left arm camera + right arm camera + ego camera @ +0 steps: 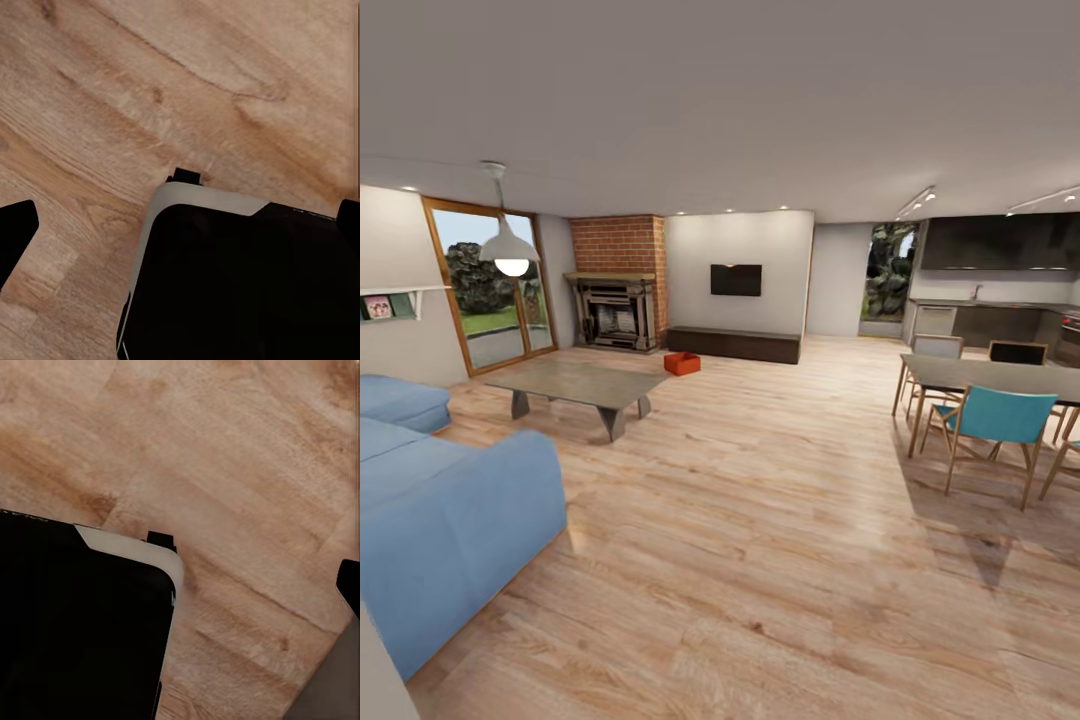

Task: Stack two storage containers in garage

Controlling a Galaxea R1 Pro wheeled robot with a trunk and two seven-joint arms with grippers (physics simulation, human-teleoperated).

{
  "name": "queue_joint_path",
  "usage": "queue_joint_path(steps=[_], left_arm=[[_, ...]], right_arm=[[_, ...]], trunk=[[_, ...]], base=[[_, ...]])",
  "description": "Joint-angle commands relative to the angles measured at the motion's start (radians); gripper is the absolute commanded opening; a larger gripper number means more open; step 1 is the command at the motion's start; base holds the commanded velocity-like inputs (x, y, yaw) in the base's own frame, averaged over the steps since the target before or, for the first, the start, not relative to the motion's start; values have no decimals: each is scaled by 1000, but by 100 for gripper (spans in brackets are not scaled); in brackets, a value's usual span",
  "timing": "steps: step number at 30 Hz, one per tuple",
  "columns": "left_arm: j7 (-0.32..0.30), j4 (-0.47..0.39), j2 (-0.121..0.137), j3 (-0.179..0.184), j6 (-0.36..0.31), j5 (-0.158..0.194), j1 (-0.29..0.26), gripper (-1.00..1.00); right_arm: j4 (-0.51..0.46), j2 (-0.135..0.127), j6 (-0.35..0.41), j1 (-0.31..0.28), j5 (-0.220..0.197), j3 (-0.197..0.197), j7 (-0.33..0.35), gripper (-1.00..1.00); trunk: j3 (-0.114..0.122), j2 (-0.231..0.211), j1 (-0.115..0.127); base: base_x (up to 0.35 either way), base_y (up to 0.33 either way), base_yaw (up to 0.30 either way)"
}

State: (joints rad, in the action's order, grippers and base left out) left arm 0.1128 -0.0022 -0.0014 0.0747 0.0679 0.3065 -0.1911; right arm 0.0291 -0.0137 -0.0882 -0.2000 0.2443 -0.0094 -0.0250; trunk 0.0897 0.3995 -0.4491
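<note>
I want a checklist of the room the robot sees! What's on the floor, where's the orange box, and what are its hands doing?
Surface: light wood plank floor, bare across the middle.
Job's things: one orange-red container on the floor between the fireplace and the low dark TV bench. Too far away to tell whether it is one bin or two.
Clutter: grey coffee table, blue sofa, dining table with chairs.
Grippers: black finger parts at the wrist views' edges over the plank floor, holding nothing; open or shut unclear.
Cables: nothing seen.
Surroundings: wall TV, glass door, hanging lamp, kitchen far right.
</note>
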Motion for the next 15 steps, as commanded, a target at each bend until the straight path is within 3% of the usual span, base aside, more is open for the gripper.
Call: queue_joint_path(steps=[1,15], left_arm=[[2,1,0,8,3,8,0,100],[2,1,0,8,3,8,0,100]], right_arm=[[3,0,-5,-1,7,-1,-3,100],[3,0,-5,-1,7,-2,-3,100]], trunk=[[0,1,-1],[0,1,-1]], base=[[322,0,0],[322,0,0]])
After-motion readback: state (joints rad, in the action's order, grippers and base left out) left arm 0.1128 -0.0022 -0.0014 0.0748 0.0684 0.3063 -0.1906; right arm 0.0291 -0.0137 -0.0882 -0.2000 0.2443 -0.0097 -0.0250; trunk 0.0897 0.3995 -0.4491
